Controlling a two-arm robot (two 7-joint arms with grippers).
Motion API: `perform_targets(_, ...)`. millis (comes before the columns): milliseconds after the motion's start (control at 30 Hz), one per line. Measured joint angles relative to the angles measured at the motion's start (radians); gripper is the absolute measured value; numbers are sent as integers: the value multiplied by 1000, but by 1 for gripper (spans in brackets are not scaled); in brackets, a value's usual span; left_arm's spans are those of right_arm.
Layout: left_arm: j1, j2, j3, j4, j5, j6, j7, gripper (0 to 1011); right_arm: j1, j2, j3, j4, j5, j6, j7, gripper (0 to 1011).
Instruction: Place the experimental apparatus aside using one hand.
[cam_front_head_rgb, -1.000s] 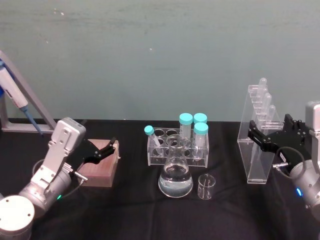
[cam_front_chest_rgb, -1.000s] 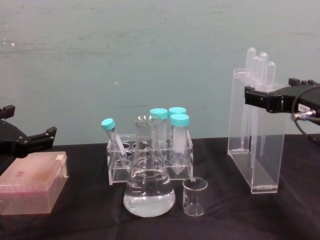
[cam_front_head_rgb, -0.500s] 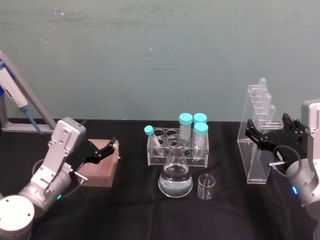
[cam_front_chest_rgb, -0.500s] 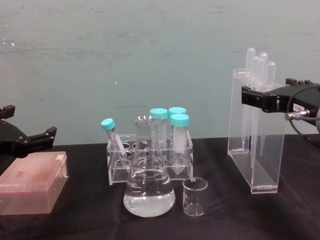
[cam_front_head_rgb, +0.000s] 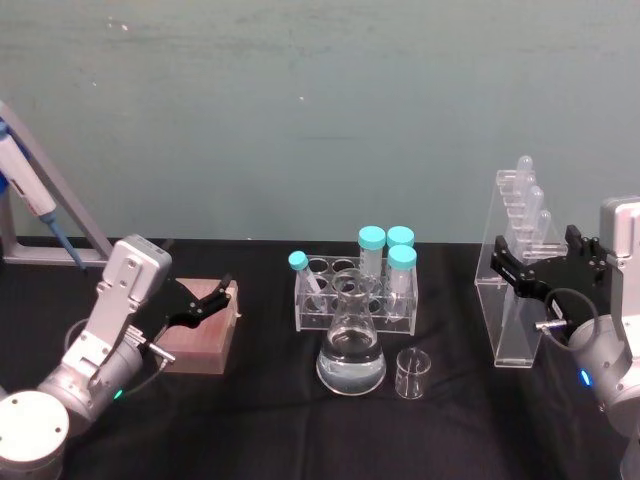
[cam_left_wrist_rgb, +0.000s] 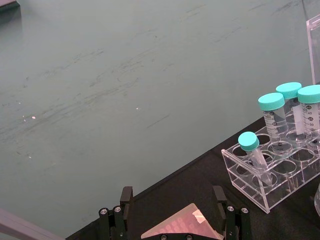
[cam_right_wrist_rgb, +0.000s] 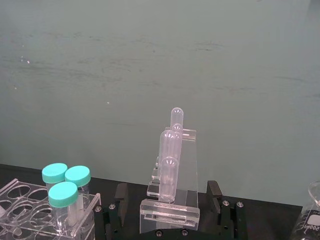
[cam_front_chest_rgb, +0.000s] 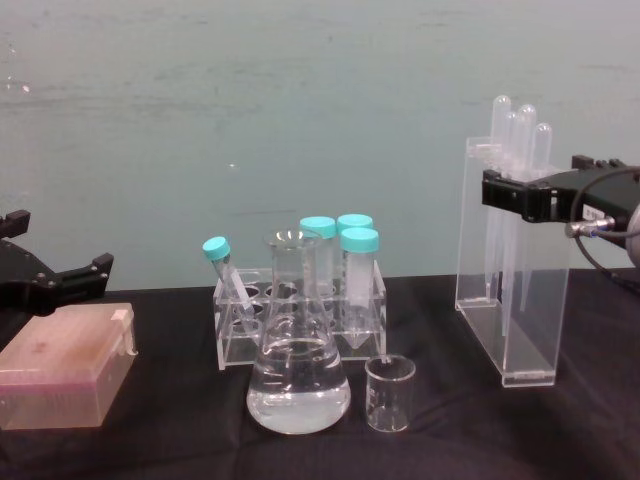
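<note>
Step in hand: pre-grasp on the first item. The black two-finger right end effector (cam_right_wrist_rgb: 166, 190) is on the right side of the black-covered table (cam_front_head_rgb: 270, 420), level with the upper half of the tall clear acrylic stand (cam_front_head_rgb: 518, 325). Its jaws are spread wide and straddle the stand with a gap on both sides, so it grips nothing yet. The stand is upright and its long clear test tubes sit upside down in their slots.

Not yet touched, at table centre: the clear glass conical flask (cam_front_head_rgb: 351, 355), part-filled with clear liquid, and the small clear beaker (cam_front_head_rgb: 412, 373) just beside it. Both sit in front of the clear tube rack (cam_front_head_rgb: 355, 300) holding teal-capped tubes (cam_front_head_rgb: 371, 237).

The left end effector (cam_left_wrist_rgb: 172, 195) is parked over the pinkish-brown box (cam_front_chest_rgb: 60, 375), jaws apart and empty.

Next move, my read: close squarely on the stand's flat walls, lift straight up and carry it aside. It's tall and the grip is high, so keep it vertical or the test tubes may swing or slip out.

Writing: the capped tubes carry printed graduation scales and the beaker has a small mark. The digits are too small to trust, and no brand is legible.
</note>
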Motion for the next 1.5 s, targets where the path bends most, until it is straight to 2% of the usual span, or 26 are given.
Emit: perform_targets(1500, 0, 0, 0, 0, 0, 0, 0, 1000, 27, -29, 14, 37, -5, -4, -7, 1000)
